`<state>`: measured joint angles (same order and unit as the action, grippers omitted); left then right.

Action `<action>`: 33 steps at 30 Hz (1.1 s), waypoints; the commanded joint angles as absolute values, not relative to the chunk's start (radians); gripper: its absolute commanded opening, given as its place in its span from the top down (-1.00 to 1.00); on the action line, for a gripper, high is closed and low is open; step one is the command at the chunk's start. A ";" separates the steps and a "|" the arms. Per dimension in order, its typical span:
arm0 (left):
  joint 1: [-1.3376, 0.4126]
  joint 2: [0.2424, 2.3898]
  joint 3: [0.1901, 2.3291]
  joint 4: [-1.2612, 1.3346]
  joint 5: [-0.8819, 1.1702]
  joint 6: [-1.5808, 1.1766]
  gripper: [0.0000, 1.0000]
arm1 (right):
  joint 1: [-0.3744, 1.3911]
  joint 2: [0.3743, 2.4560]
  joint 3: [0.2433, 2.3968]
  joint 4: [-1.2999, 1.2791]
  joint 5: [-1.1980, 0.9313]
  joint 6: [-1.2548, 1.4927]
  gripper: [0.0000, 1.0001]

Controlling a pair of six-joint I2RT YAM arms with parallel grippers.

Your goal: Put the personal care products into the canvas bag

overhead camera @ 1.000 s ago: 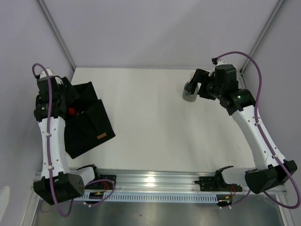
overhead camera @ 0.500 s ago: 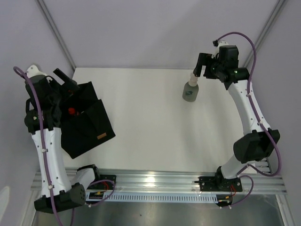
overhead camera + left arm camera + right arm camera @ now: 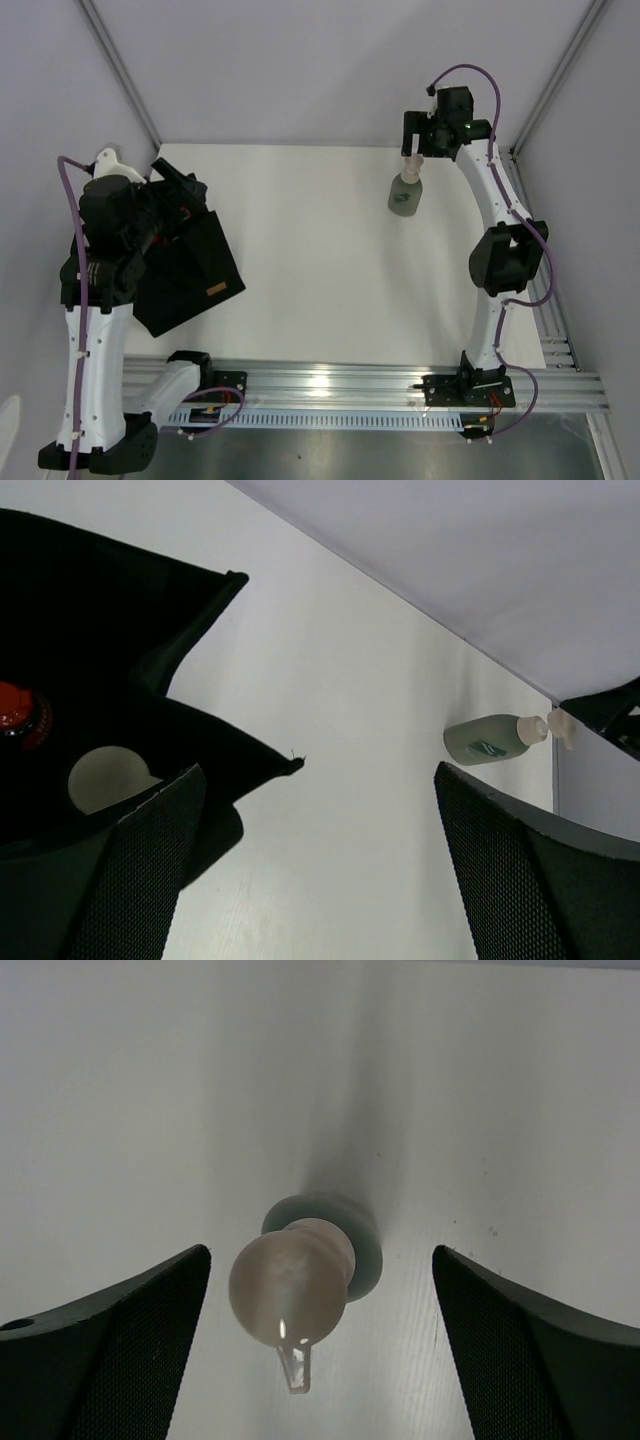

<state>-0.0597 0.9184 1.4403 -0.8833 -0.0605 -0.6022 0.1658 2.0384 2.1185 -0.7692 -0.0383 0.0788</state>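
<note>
The black canvas bag (image 3: 190,268) lies at the table's left, its tan label (image 3: 213,291) facing up. In the left wrist view the bag's mouth (image 3: 110,650) is open, and a red bottle (image 3: 14,711) and a cream cap (image 3: 103,778) show inside. The grey bottle (image 3: 404,195) stands upright at the back right, and it shows far off in the left wrist view (image 3: 485,742). My left gripper (image 3: 183,186) (image 3: 318,810) is open and empty above the bag's far edge. My right gripper (image 3: 413,140) (image 3: 320,1260) is open, above the bottle's pale cap (image 3: 288,1285) and not touching it.
The white table (image 3: 300,260) is boxed in by grey walls at the back and both sides. A metal rail (image 3: 330,385) with the arm bases runs along the near edge.
My right gripper has come down toward the grey bottle, which stays standing. My left arm has lifted and swung above the bag's far edge.
</note>
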 commanded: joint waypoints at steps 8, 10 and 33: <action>-0.090 0.761 1.339 -0.943 0.052 -0.629 -0.98 | 0.195 2.097 2.192 -0.801 0.047 0.020 -0.82; -0.098 0.758 1.335 -0.971 0.060 -0.623 -0.99 | 0.221 2.118 2.200 -0.813 0.060 0.017 -0.77; -0.213 0.775 1.450 -0.993 0.028 -0.554 -0.98 | 0.380 1.965 2.068 -0.887 0.190 -0.031 0.56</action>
